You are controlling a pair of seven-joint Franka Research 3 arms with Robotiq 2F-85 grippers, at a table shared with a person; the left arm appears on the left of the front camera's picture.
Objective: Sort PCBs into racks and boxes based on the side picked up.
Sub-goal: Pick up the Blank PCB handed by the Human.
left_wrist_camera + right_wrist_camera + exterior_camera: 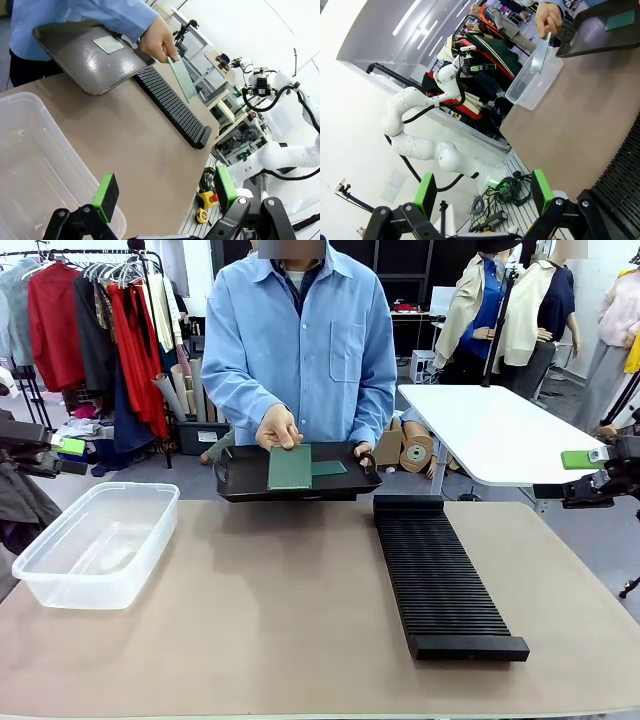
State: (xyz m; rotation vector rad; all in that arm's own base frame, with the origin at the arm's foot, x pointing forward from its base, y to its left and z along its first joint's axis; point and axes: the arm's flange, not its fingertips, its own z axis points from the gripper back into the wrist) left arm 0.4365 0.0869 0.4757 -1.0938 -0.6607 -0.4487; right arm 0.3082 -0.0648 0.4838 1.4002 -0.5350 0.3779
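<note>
At the far side a person holds a shallow black tray [240, 485]. One hand lifts a green PCB [290, 467] on edge above it, and a second PCB [328, 468] lies flat on the tray. The clear box [95, 540] stands on the left of the table and the long black slotted rack [440, 575] right of centre. My left gripper [68, 456] hangs open off the table's left edge, my right gripper [570, 476] open off the right edge. In the left wrist view the open gripper [165, 192] looks over the box [30, 165] toward the lifted PCB [181, 77]. The right wrist view has its open gripper [483, 192] far from that PCB [538, 54].
The brown table top [280, 620] lies bare between box and rack. A white table [500, 430] stands behind on the right and a clothes rail [90, 320] behind on the left. Yellow tools [205, 205] lie beyond the table's edge in the left wrist view.
</note>
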